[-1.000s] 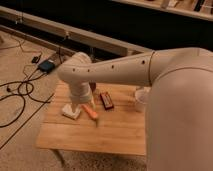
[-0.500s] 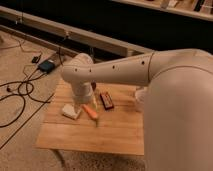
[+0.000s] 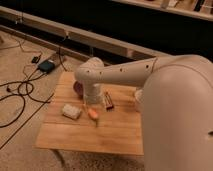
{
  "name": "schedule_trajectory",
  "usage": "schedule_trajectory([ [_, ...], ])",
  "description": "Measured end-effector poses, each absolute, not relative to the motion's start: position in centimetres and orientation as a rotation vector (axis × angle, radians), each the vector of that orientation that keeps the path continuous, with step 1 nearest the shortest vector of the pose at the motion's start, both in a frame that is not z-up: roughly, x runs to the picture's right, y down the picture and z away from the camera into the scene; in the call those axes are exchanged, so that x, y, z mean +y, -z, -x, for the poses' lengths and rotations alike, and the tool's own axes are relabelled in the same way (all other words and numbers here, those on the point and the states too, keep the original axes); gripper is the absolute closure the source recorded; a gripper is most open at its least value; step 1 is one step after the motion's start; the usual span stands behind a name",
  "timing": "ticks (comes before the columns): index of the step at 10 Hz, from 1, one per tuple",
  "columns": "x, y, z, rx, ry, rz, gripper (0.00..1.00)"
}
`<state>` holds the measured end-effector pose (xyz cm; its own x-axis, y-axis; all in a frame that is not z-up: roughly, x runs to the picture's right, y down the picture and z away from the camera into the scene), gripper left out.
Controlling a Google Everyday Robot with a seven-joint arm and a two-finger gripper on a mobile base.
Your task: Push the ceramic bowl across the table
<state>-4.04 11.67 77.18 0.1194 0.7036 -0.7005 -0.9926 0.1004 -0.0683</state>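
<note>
Near side of the bench (image 3: 75,137) there's a pale block (image 3: 71,111) and an orange carrot-ish thing (image 3: 93,114). The tool (image 3: 93,104) hangs just over it, its fingers partly apart. The ceramic bowl (image 3: 78,89) sits just behind, far-left, half hidden by the arm. I'd go low against its wall and shove slowly. It's round, so no long axis; hollow probably faces up.

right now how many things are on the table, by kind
bowl: 1
cup: 1
white block: 1
carrot: 1
dark bar: 1
total: 5
end effector: down over the table, beside the bowl
</note>
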Motion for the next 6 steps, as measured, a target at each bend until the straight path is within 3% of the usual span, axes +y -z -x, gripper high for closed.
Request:
schedule_trajectory([
  [6,10.0,-84.7,0.7,0.574,-1.306,0.619,0.35],
])
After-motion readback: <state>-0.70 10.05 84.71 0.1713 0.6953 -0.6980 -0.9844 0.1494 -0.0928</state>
